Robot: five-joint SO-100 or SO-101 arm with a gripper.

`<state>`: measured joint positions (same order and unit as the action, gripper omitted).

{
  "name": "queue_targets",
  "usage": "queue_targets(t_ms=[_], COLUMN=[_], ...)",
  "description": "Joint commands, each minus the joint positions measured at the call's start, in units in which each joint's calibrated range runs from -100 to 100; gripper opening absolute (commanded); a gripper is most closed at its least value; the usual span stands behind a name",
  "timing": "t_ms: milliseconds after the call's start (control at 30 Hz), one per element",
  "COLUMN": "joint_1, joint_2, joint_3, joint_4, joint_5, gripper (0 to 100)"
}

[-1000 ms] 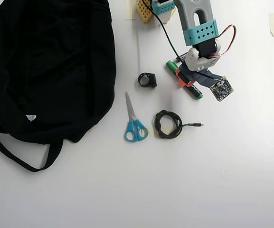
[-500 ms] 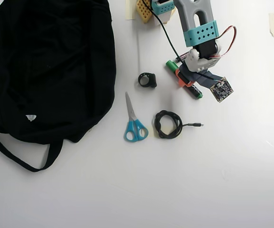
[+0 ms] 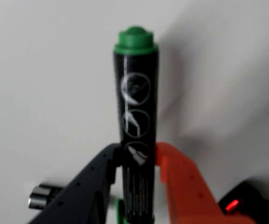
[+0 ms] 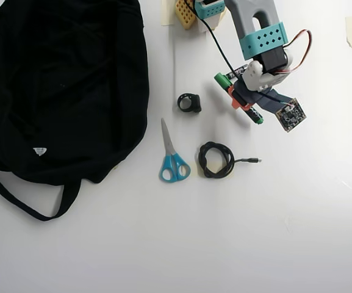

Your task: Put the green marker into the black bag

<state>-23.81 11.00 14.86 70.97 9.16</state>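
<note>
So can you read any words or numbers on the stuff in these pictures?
Marker: three round white symbols and small white print on the barrel, held in the pincer; too blurred to read.
Bag: a tiny white tag; too small to read.
Scissors, cable and circuit board: no readable text.
So nothing can be quoted.
</note>
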Motion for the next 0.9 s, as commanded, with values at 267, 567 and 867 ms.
queue_targets(t_ms=[267, 567, 867], joint_1=[2.0, 4.2, 6.9], joint_2=[-1.5, -1.5, -8.3], joint_3=[-16.2, -22.9, -26.6], joint_4=[17.5, 19.1, 24.5], joint_5=[0.1, -0.4, -3.7], gripper=[2, 2, 2])
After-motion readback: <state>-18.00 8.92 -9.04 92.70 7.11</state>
